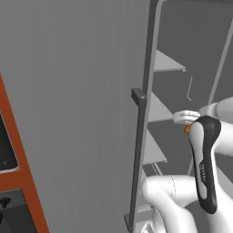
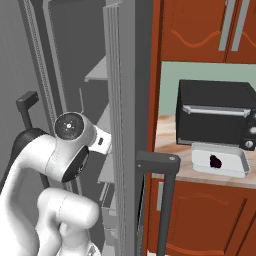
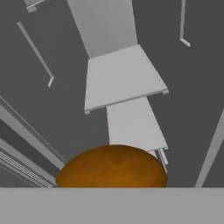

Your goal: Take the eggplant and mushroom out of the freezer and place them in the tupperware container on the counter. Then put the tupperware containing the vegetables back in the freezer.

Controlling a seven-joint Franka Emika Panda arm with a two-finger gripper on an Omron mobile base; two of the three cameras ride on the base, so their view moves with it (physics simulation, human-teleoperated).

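Observation:
The mushroom [image 3: 112, 167] shows its brown cap close up at the bottom of the hand view, hiding the fingertips. In the left base view its orange stem [image 1: 185, 129] peeks out under my gripper [image 1: 185, 125], which is shut on it inside the open freezer [image 1: 159, 109], level with a middle shelf. The eggplant [image 2: 215, 161] lies dark in the translucent tupperware container [image 2: 200, 164] on the counter [image 2: 167, 136] to the right of the freezer.
The freezer door [image 1: 68, 113] stands open at my right with its long bar handle [image 1: 138, 154]. A black toaster oven [image 2: 215, 112] sits behind the tupperware. A black microwave in orange casing [image 1: 5, 152] is at the far left. Light grey shelves [image 3: 124, 78] lie below the hand.

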